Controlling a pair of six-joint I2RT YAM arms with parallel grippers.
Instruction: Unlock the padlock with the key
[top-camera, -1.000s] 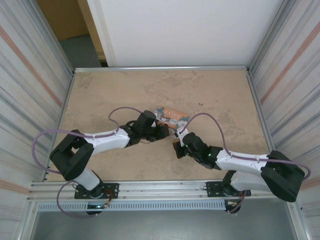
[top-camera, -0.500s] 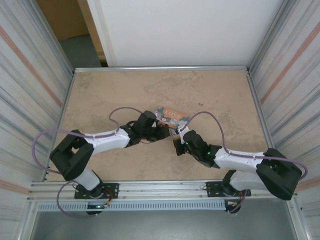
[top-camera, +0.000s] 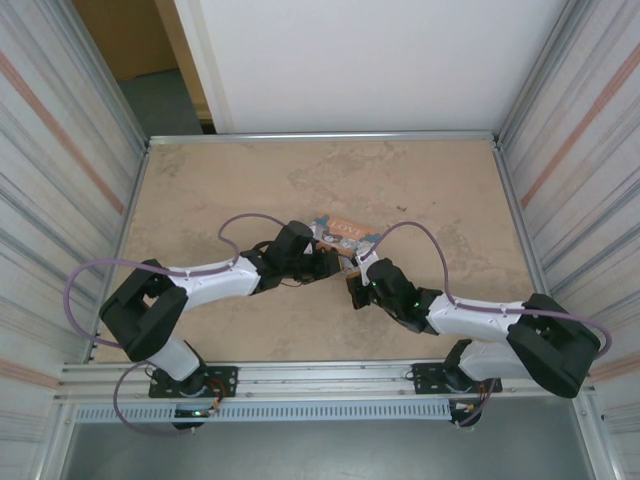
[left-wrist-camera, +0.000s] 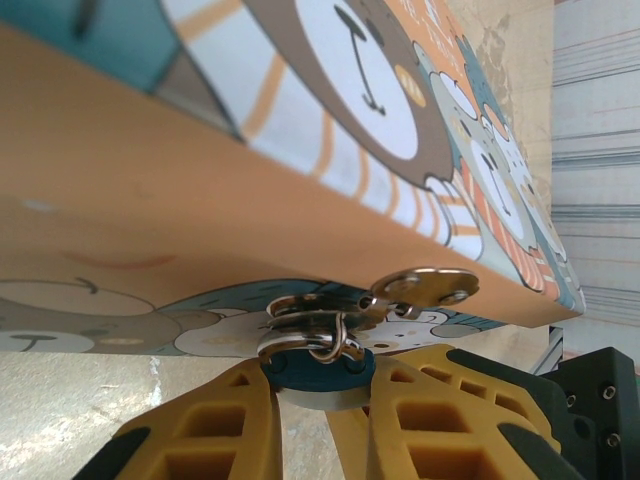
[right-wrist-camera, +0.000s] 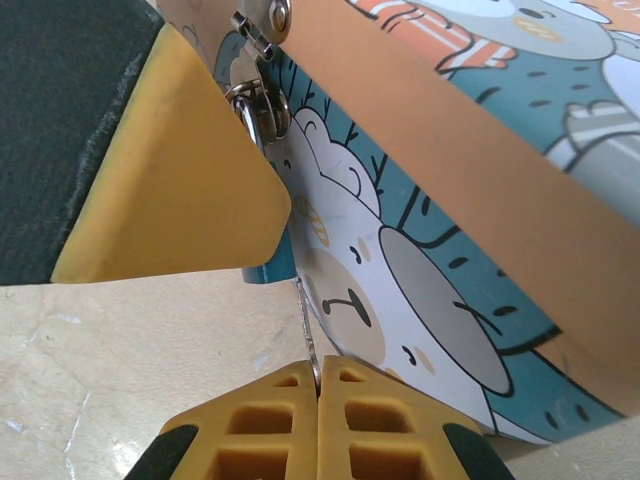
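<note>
Box (top-camera: 345, 230): sits near middle of bench (top-camera: 230, 170), printed with cartoon bears. Padlock (left-wrist-camera: 320, 366): hangs by silver shackle (left-wrist-camera: 305, 338) from hasp (left-wrist-camera: 425, 286) on the box front, blue body next to the box wall. Left gripper (left-wrist-camera: 322, 400): closes narrowly on the padlock body, yellow fingers (left-wrist-camera: 215, 425) pressing on either side. Right gripper (right-wrist-camera: 316, 395): pinches fully together on a thin metal key (right-wrist-camera: 306, 325), blade pointing up and reaching the blue edge of the padlock; cannot tell whether the tip sits in the keyway, hidden behind the left finger. In top view, meets the left gripper at the box's near edge, both arms stretched low over the bench.
</note>
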